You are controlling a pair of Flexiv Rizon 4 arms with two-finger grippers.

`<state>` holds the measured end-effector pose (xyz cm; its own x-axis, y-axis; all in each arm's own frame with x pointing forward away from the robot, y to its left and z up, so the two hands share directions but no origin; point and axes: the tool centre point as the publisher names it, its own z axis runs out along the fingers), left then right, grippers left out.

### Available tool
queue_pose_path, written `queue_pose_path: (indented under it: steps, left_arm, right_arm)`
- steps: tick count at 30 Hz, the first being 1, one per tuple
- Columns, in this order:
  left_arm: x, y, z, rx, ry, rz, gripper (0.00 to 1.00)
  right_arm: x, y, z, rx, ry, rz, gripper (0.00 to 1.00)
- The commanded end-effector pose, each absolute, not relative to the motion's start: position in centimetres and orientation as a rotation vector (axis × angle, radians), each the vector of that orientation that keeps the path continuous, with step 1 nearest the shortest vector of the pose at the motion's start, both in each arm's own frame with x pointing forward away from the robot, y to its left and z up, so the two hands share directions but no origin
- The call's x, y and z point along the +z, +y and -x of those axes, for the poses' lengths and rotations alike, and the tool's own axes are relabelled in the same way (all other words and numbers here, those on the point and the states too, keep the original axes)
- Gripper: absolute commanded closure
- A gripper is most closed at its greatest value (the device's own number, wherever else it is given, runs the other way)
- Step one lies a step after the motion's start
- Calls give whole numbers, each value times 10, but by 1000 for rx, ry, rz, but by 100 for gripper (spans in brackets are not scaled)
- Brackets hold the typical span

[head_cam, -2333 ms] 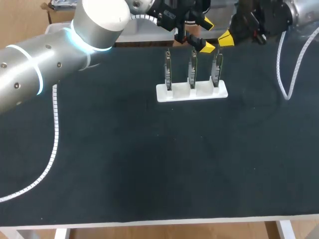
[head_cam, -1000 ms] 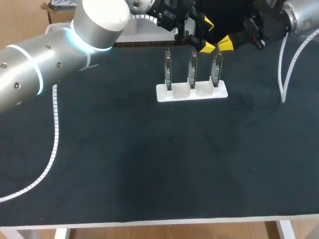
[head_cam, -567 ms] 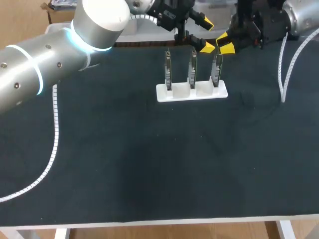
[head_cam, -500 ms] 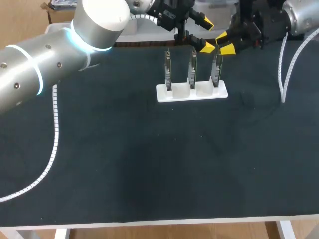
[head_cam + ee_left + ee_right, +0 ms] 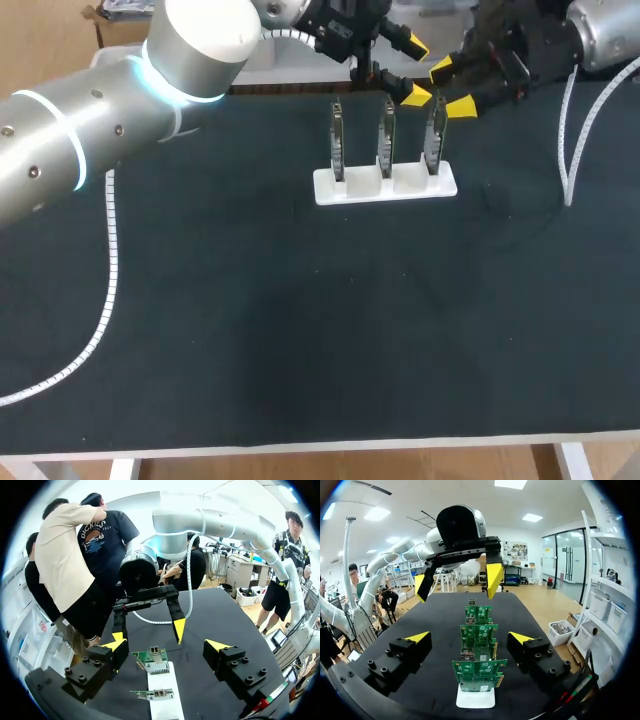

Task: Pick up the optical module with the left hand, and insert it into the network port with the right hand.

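Observation:
A white stand (image 5: 385, 186) at the back of the black mat holds three upright green circuit boards (image 5: 386, 145), each with a small metal port; in the right wrist view they line up (image 5: 479, 632). My left gripper (image 5: 409, 70) hangs open just behind and above the middle and right boards. My right gripper (image 5: 452, 87) is open beside the top of the right-hand board, touching nothing. In the right wrist view the boards stand ahead of its open fingers (image 5: 470, 638), with the left gripper (image 5: 457, 582) beyond. The left wrist view shows its own gripper (image 5: 167, 644) open above two boards (image 5: 154, 661). No optical module shows.
White spiral cables hang over the mat at the left (image 5: 110, 260) and at the right (image 5: 575, 150). Wide bare black mat (image 5: 330, 330) lies between the stand and the table's front edge (image 5: 320, 445).
My right gripper, shut a second ago, has spread its fingers wide beside the right-hand board. The left arm and the boards have not moved.

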<state>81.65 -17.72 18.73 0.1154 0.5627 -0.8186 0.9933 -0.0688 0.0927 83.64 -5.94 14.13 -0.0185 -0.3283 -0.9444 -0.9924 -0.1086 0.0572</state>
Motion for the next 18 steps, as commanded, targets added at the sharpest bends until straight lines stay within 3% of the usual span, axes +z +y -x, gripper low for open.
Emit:
queue_pose_path:
  steps: [1, 18]
  left_arm:
    - [188, -178, -819, -808, 1525, -1724, 0]
    - [188, -178, -819, -808, 1525, -1724, 0]
  right_arm:
    - [140, -60, -845, 1319, 1345, 1653, 0]
    - [170, -75, -844, 1223, 1319, 1699, 0]
